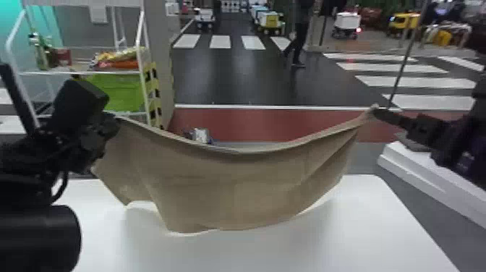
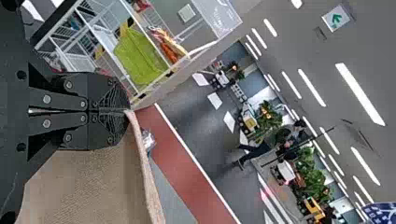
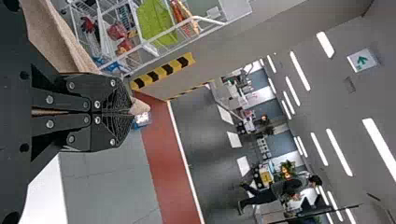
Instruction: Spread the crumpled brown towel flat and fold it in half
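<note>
The brown towel [image 1: 231,181] hangs stretched between both grippers, its top edge sagging and its lower edge over the white table. At its upper left corner is my left gripper [image 1: 110,124]; at the raised upper right corner is my right gripper [image 1: 376,111]. In the left wrist view the left gripper [image 2: 127,111] is shut on the towel [image 2: 88,186], whose edge runs away from the fingertips. The right wrist view has the right gripper [image 3: 130,112] shut on a corner, a small tip of towel [image 3: 139,106] poking out past the fingers.
Below the towel is the white table [image 1: 253,253]. A white rack [image 1: 83,72] with a green bin stands behind at the left. White slabs [image 1: 426,173] lie to the right under the right arm. A small object [image 1: 200,135] shows on the floor beyond the towel.
</note>
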You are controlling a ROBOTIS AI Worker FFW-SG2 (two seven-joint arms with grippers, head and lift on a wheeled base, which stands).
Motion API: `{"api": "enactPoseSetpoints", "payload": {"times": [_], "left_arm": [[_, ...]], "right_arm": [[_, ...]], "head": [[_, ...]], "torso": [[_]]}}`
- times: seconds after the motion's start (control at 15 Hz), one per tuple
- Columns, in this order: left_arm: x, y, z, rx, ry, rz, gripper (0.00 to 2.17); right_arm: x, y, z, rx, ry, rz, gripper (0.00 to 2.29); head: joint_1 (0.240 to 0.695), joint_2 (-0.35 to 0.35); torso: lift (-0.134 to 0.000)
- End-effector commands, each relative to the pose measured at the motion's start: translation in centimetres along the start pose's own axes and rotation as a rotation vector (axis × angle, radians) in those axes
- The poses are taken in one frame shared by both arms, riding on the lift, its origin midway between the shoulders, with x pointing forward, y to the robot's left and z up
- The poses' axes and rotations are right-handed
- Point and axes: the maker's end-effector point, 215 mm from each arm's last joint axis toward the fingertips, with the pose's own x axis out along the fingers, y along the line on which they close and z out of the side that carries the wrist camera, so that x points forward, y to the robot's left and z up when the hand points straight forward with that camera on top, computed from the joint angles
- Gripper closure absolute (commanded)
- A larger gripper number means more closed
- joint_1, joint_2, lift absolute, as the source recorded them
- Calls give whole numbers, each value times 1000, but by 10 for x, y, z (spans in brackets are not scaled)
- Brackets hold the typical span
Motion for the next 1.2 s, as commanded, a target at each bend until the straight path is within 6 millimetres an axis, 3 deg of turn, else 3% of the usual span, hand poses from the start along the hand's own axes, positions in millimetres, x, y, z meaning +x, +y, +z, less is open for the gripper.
{"api": "enactPoseSetpoints", "payload": {"times": [0.0,0.13,0.2,0.33,0.47,0.53,0.6,0.67,0.8,0.93,1.13], "left_arm": [[7,9,15,5,-15,16,1436],[-5,13,9,-13,-7,24,1436],[-19,12,1,-15,-3,30,1436],[-51,-4,-37,3,39,20,1433],[-77,-28,-66,52,67,-22,1433],[-88,-43,-83,83,88,-50,1433],[-97,-60,-97,116,101,-81,1433],[-107,-77,-107,165,105,-113,1433],[-122,-103,-127,209,125,-166,1430],[-135,-128,-146,303,146,-241,1413],[-151,-143,-183,404,190,-310,1416]], "right_arm": [[1,-1,9,15,-19,13,1241],[-11,-2,-8,21,1,28,1241],[-29,-3,-19,27,2,35,1241],[-66,-9,-67,36,49,39,1241],[-101,-5,-124,35,123,59,1241],[-115,-2,-147,28,155,66,1241],[-125,0,-167,37,178,76,1241],[-135,-1,-188,49,212,75,1241],[-148,-7,-212,69,249,62,1241],[-160,-12,-238,82,301,49,1241],[-179,-23,-265,92,364,20,1241]], "head": [[403,-74],[378,-78],[379,-77],[393,-75],[439,-72],[497,-67],[530,-64],[608,-57],[675,-57],[695,-68],[695,-85]], "torso": [[-134],[-134],[-134],[-134],[-134],[-134],[-134],[-134],[-134],[-134],[-134]]}}
